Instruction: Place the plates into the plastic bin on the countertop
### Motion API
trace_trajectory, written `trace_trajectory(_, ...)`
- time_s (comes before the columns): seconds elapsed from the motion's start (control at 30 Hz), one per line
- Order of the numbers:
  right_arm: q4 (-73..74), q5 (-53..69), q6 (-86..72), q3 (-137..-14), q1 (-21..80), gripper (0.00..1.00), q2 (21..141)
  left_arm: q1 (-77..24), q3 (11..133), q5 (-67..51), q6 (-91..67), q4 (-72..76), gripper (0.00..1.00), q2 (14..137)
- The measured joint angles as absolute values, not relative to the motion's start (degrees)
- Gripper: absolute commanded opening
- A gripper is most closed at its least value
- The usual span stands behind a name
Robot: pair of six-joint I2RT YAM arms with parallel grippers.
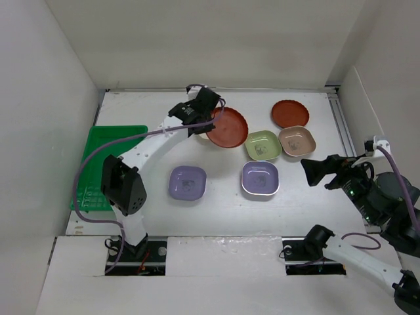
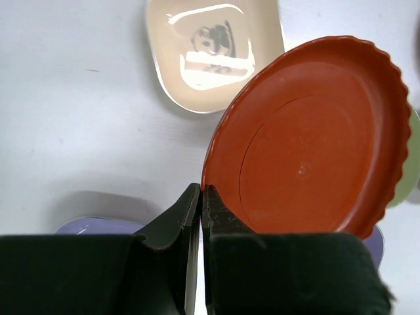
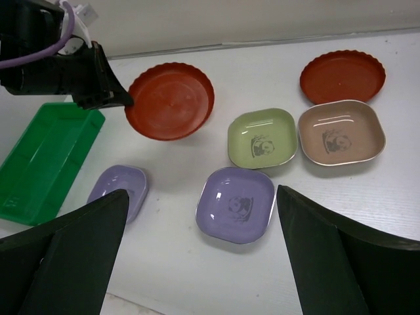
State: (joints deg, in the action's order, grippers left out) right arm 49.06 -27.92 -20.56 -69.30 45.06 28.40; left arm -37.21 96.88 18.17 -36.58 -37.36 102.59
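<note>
Left hand (image 2: 201,197): fingers pressed together on the near rim of one round red-brown plate (image 2: 315,131), nipping its scalloped edge. Held plate: lifted off the counter (image 1: 223,210) and tilted, its smooth top face with a faint inner ring turned to the wrist camera; it hangs over the far middle of the counter. Left arm (image 1: 154,151): reaches from its base at the near edge, forward and to the right, with a purple cable running along it. Cream plate (image 2: 213,49): rounded-square, printed motif, flat on the counter beneath the left gripper and the held plate's left side. Light green plate (image 1: 263,145) and tan-pink plate (image 1: 297,141): side by side, touching or nearly so, right of the held plate. Second round red-brown plate (image 1: 290,113): just behind those two. Lavender plate (image 1: 260,178): just in front of the green one. Other lavender plate (image 1: 188,182): near the left arm's forearm. Green bin (image 1: 111,141): at the counter's left edge, well apart from the held plate. Right hand (image 1: 307,173): fingers spread wide, gripping nothing, above the counter's right side, pointing toward the plates.
</note>
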Motion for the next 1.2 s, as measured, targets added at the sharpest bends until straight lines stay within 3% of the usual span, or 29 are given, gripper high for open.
trace_trajectory(0.13, 48.69, -27.24, -20.38, -69.32, 45.06, 1.0, 28.77, -33.5, 97.86, 20.62, -37.28, -39.97, 0.0, 101.6)
trace_trajectory(0.27, 48.1, -26.0, -20.12, -69.38, 45.08, 1.0, 29.41, -21.45, 93.58, 21.32, -38.89, -39.59, 0.0, 96.66)
trace_trajectory(0.4, 46.85, -24.64, -19.64, -69.36, 45.08, 1.0, 30.04, -6.44, 83.09, 21.45, -41.52, -36.99, 0.0, 86.32)
trace_trajectory(0.6, 44.77, -22.41, -18.81, -69.08, 45.08, 1.0, 30.79, 8.12, 68.05, 20.21, -43.77, -34.0, 0.0, 73.17)
trace_trajectory(0.73, 43.31, -20.69, -17.98, -68.75, 45.08, 1.0, 31.48, 13.8, 63.94, 20.03, -44.05, -32.86, 0.0, 75.46)
trace_trajectory(0.97, 41.06, -17.65, -16.86, -68.49, 45.08, 1.0, 33.58, 13.96, 63.79, 20.43, -47.24, -31.22, 0.0, 84.38)
trace_trajectory(1.1, 40.97, -16.88, -16.32, -68.34, 45.08, 1.0, 33.93, 13.96, 63.81, 21.58, -49.43, -31.14, 0.46, 87.15)
trace_trajectory(1.13, 40.73, -16.86, -16.25, -68.18, 45.08, 1.0, 33.91, 13.96, 63.81, 21.82, -49.8, -31.18, 0.75, 87.15)
trace_trajectory(1.17, 40.38, -16.88, -16.16, -67.9, 45.08, 1.0, 33.85, 13.96, 63.83, 22.39, -50.06, -31.29, 0.92, 86.8)
trace_trajectory(1.2, 40.21, -16.93, -16.01, -67.61, 45.08, 1.0, 33.82, 13.87, 63.92, 23.05, -51.11, -31.38, 1.0, 86.35)
